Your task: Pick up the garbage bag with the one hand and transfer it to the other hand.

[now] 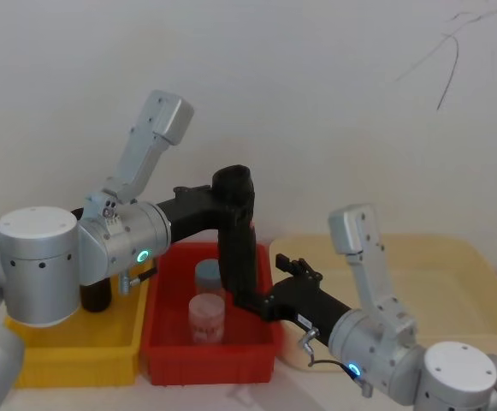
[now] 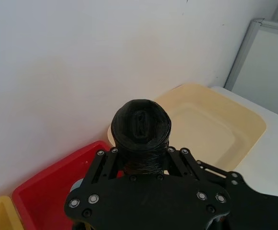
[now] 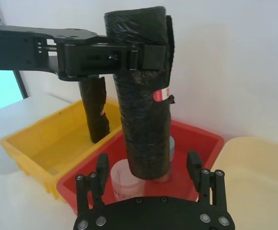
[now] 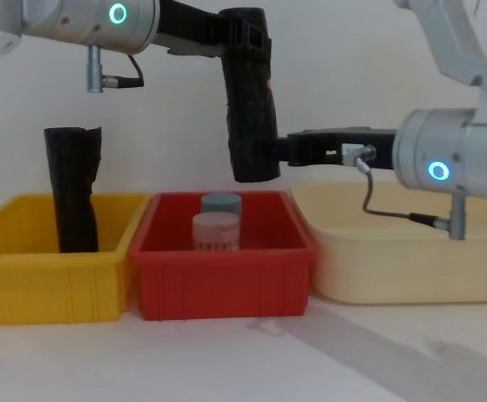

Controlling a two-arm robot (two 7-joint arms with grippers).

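The garbage bag [image 4: 250,109], a tall black roll with a small red-orange mark on its side, hangs upright above the red bin [image 4: 226,268]. My left gripper [image 4: 247,38], on the arm with the green-cyan ring, is shut on the roll near its top; the left wrist view looks down on the bag's rounded end [image 2: 141,127] between the jaws. My right gripper [image 3: 148,160], on the blue-ringed arm, is open at the roll's lower end. One finger [image 3: 103,165] stands on each side of the bag [image 3: 141,110] with a gap to it. From the chest it reaches in from the right [image 4: 278,151].
Two lidded jars [image 4: 216,230] stand in the red bin under the bag. A yellow bin [image 4: 42,268] on the left holds a ragged-topped black roll [image 4: 74,188]. A cream tray [image 4: 411,260] lies on the right. The wall is close behind.
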